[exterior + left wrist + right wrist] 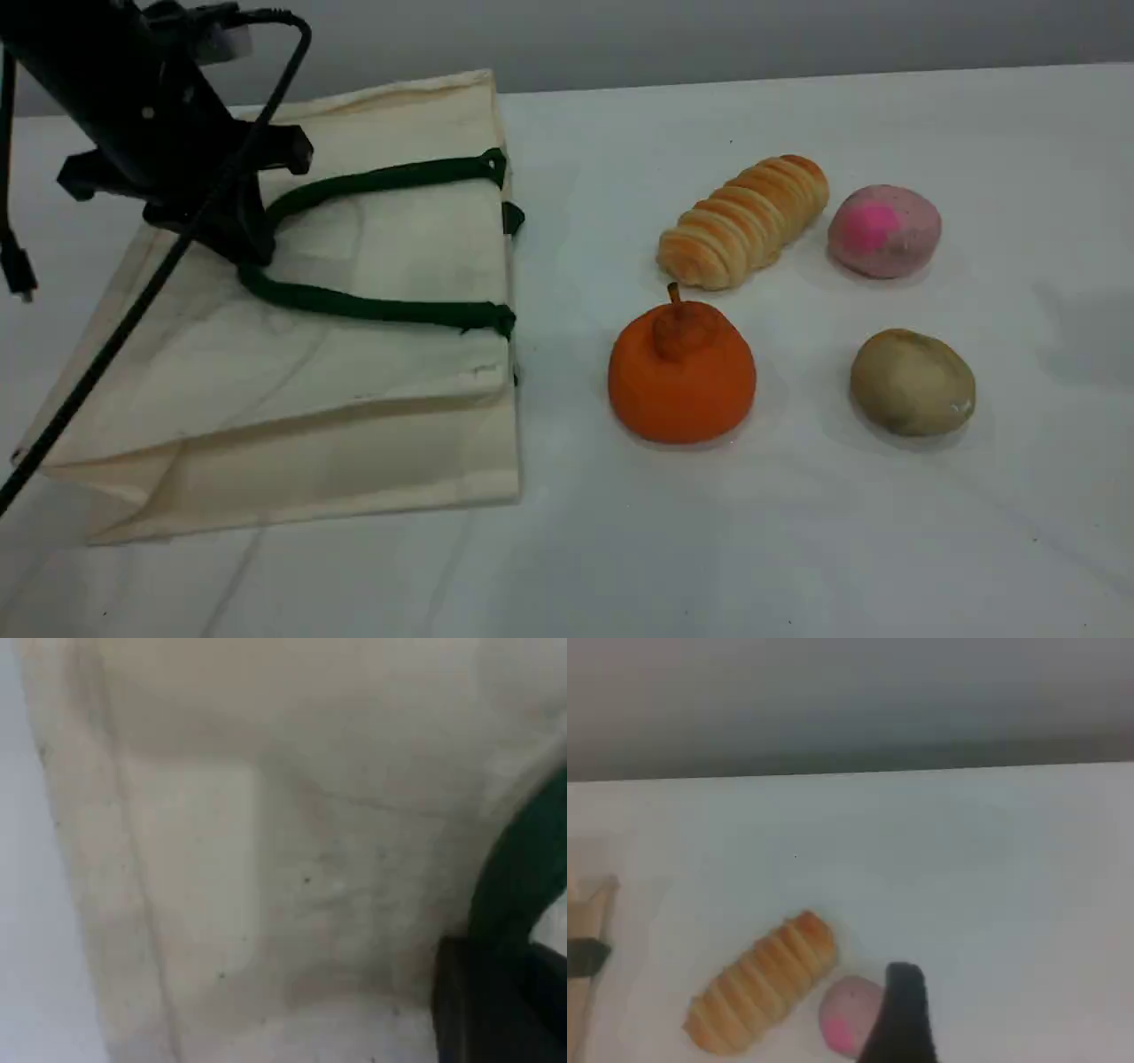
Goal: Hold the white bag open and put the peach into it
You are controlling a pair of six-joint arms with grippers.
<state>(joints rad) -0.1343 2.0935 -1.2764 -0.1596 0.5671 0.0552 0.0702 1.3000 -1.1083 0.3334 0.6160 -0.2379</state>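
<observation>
Right now my left gripper (246, 250) is down on the white bag (292, 381), which lies flat on its side at the left of the table (797, 532) with its mouth turned toward the fruit. The tip sits at the bend of the dark green rope handle (372, 308), and in the left wrist view a dark fingertip (483, 1010) lies against that green rope over the cream cloth. I cannot tell from either view whether the fingers have closed on the rope or only rest beside it. The peach (883, 230) lies on the table well to the right of the bag, at the far right of the group, just beside the ridged bread roll (744, 221). Nearer the camera are the orange stemmed fruit (680, 377) and the olive-brown lump (912, 381), each apart from the peach. My right gripper (902, 1019) is out of the scene view. Its own camera shows one dark fingertip covering part of the peach's right side, the roll to the left. Its fingers are spread wide and hold nothing.
</observation>
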